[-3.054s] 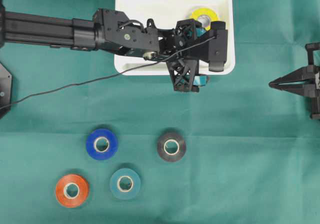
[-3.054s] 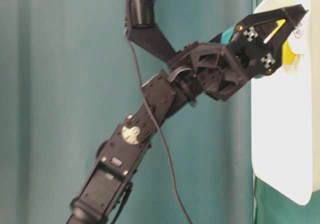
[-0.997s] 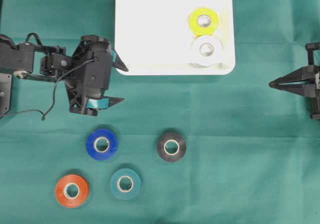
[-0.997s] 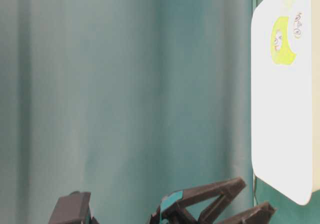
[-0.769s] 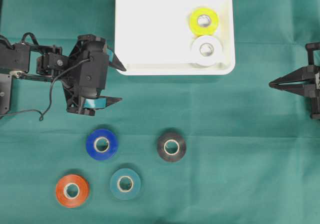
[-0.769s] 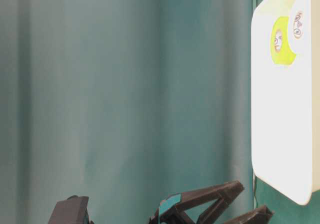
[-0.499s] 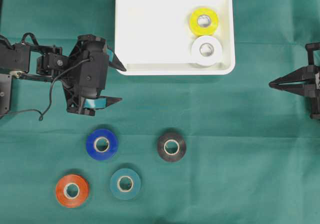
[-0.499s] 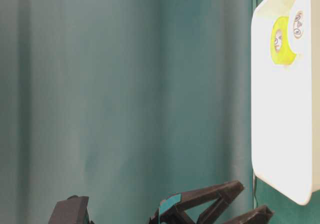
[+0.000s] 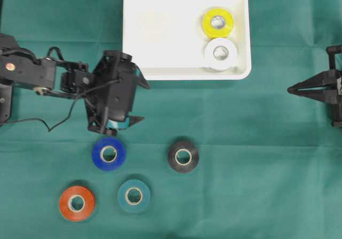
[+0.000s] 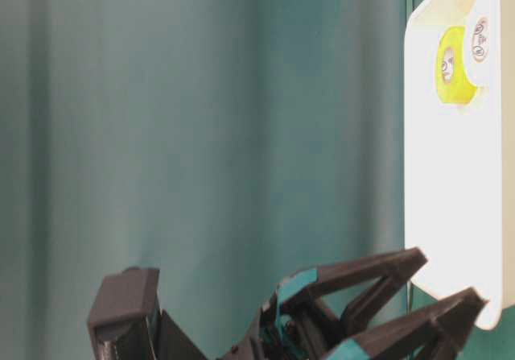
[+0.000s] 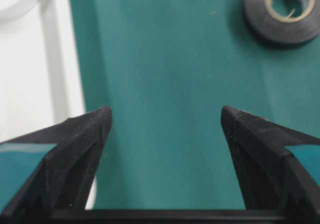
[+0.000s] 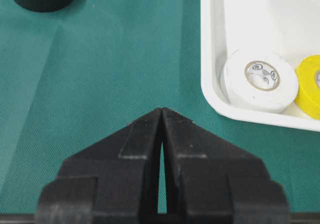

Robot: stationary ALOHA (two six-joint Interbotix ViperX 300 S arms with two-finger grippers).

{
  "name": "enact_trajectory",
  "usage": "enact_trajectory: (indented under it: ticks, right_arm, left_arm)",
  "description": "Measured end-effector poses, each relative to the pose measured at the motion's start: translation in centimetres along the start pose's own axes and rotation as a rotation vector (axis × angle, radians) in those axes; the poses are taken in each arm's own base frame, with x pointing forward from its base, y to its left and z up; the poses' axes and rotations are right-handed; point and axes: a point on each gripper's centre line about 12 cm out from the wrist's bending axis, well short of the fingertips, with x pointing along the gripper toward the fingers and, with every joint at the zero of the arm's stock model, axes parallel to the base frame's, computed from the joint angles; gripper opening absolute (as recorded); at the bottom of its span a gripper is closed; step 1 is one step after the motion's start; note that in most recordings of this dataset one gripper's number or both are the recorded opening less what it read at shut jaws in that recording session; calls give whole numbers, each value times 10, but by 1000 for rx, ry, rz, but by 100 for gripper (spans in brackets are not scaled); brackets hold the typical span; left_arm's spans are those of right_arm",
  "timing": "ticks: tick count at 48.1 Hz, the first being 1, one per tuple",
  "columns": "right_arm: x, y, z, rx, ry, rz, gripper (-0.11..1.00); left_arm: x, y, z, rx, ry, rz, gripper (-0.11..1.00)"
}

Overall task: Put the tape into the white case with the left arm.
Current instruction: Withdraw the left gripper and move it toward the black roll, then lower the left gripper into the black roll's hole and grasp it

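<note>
Left gripper [image 9: 140, 101] jaws spread wide, nothing between them, only bare green cloth [image 11: 165, 83] in the gap. One fingertip sits just at the lower left corner of the white case [image 9: 160, 30], the other points out over the cloth above the blue tape roll [image 9: 109, 153]. Teal strips show on both fingers [image 11: 75, 149]. The left arm [image 9: 32, 73] comes in from the left edge, thin black cable [image 9: 59, 124] looping under it.

Right gripper [image 12: 161, 115] jaws pressed together, tips meeting, holding nothing; it is parked at the far right edge, well apart from everything.

White case lies at top centre. Inside it, on its right side: yellow tape roll [image 9: 217, 22] and white tape roll [image 9: 220, 53], touching or nearly so, white one against the lower rim.

Four rolls lie loose on the cloth below the case: blue just under the left gripper, black tape roll [image 9: 183, 155] to its right, orange tape roll [image 9: 77, 202] lower left, teal tape roll [image 9: 133, 195] between and below blue and black. All flat, apart from one another.

Table-level view: left fingers low in the frame, spread, near the case corner.
</note>
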Motion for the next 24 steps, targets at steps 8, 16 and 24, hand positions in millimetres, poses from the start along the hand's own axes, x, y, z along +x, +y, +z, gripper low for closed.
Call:
enact_trajectory:
  ticks: [8,16,24]
  right_arm:
    - [0,0,0,0,2,0,-9]
    - [0,0,0,0,2,0,-9]
    - [0,0,0,0,2,0,-9]
  left_arm:
    - [11,-11,12,24,-8,-25,88]
    - [20,-18,19,39,-9,-41,88]
    - [30,-23,25,48,-8,-51,88]
